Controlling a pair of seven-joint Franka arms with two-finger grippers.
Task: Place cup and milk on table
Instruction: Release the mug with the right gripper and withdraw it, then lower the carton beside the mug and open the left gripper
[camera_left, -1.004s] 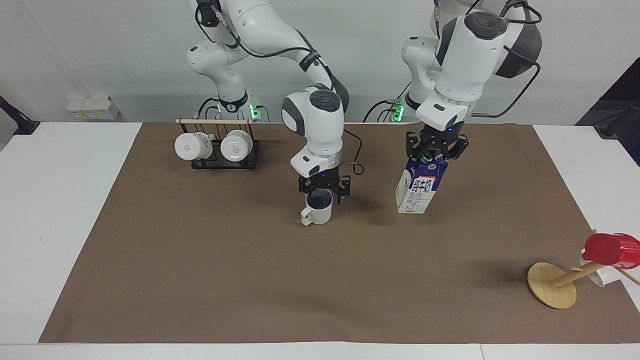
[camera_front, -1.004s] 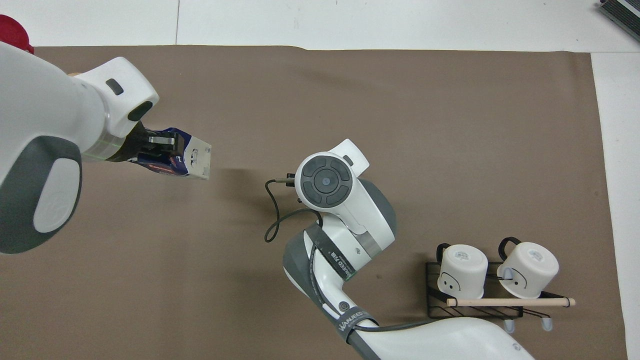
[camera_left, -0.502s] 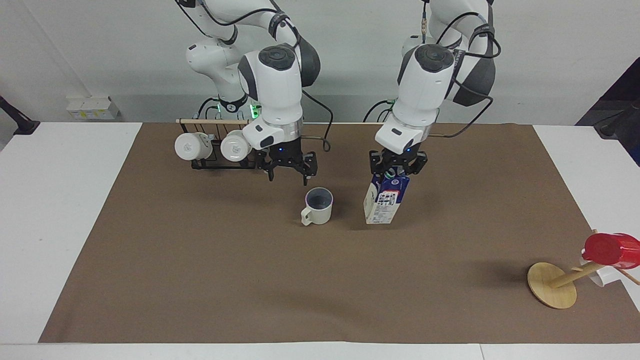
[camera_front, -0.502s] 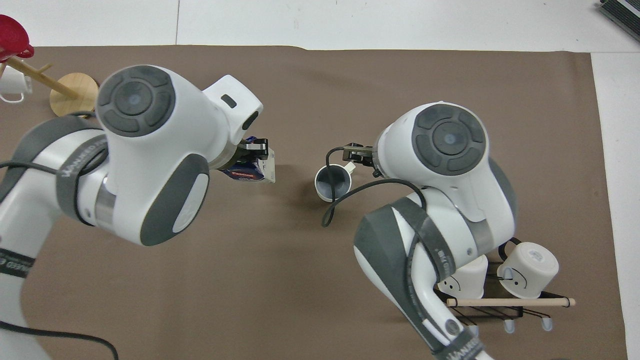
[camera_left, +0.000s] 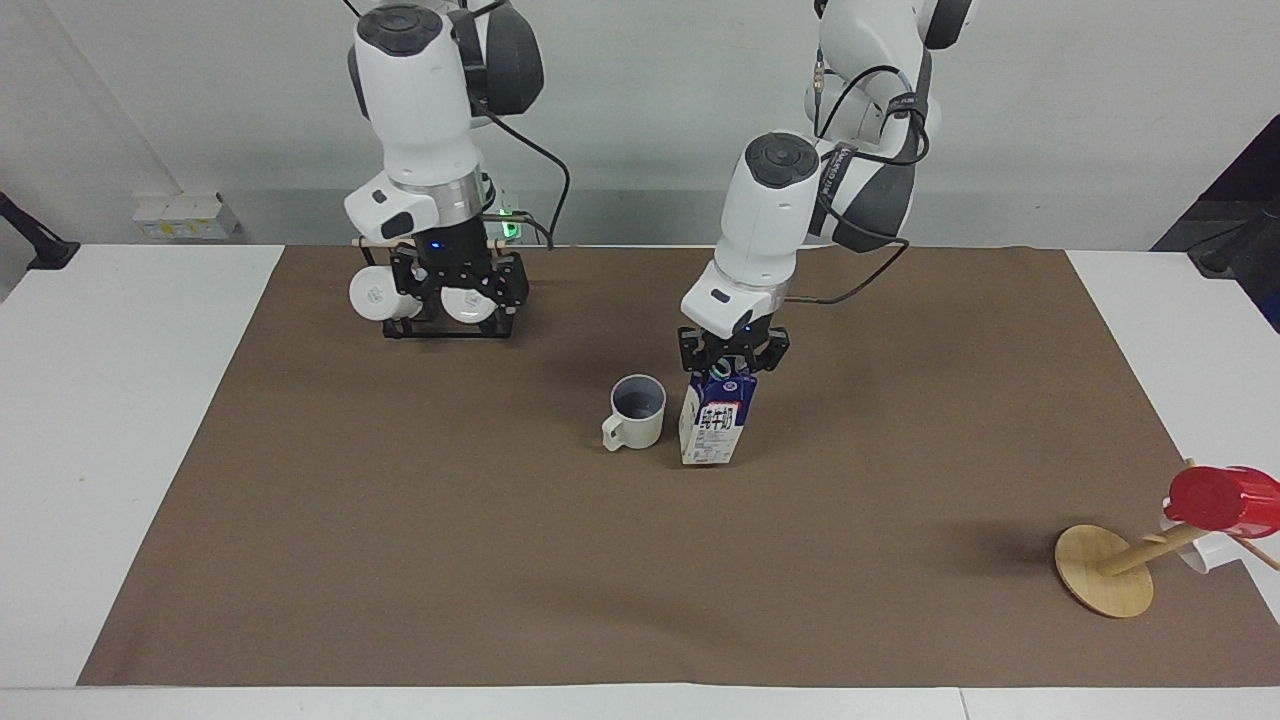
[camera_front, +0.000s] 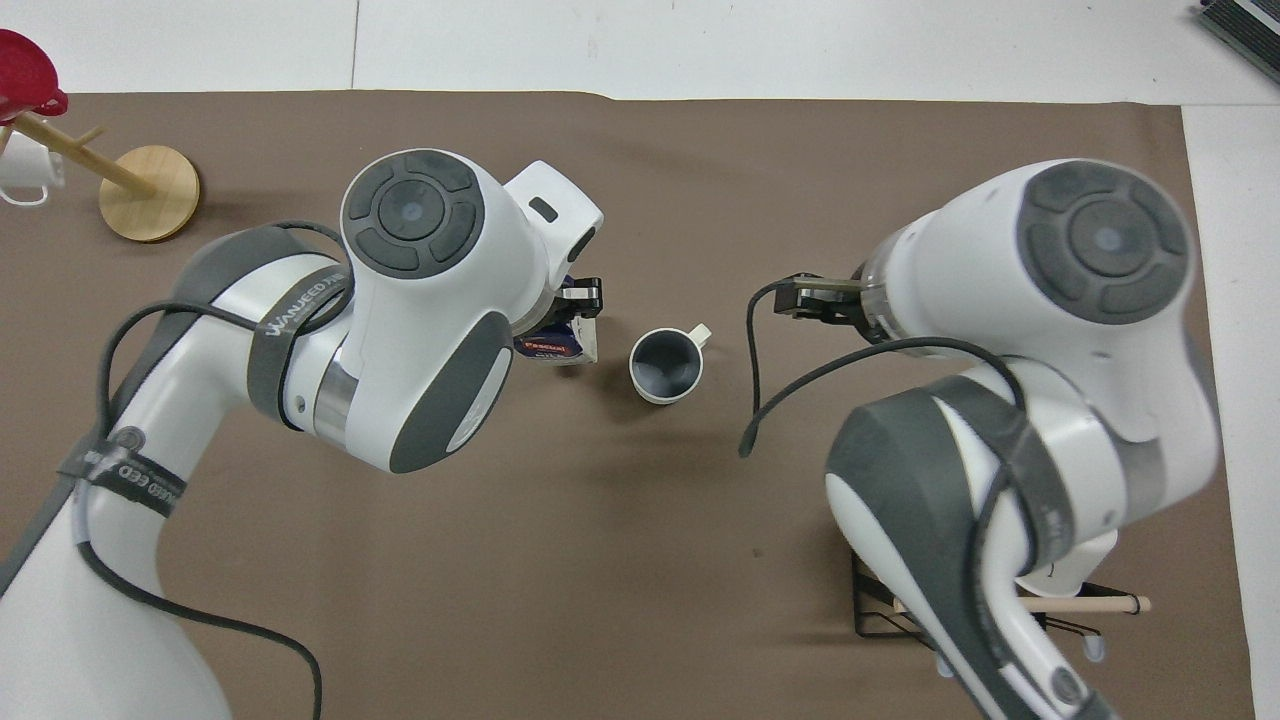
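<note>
The milk (camera_left: 716, 428), seemingly set down beside the cup (camera_left: 637, 411), is clamped by the left end effector (camera_left: 731, 366); the right end effector (camera_left: 455, 290) is held spread over the table.

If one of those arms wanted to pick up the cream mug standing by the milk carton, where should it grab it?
Probably by the rim, coming straight down from above. The cup stands upright on the table, mouth open to the top, so one finger could go inside and one outside the wall. Best on the side facing away from the milk, which stands close beside it; the handle points away from the robots.
</note>
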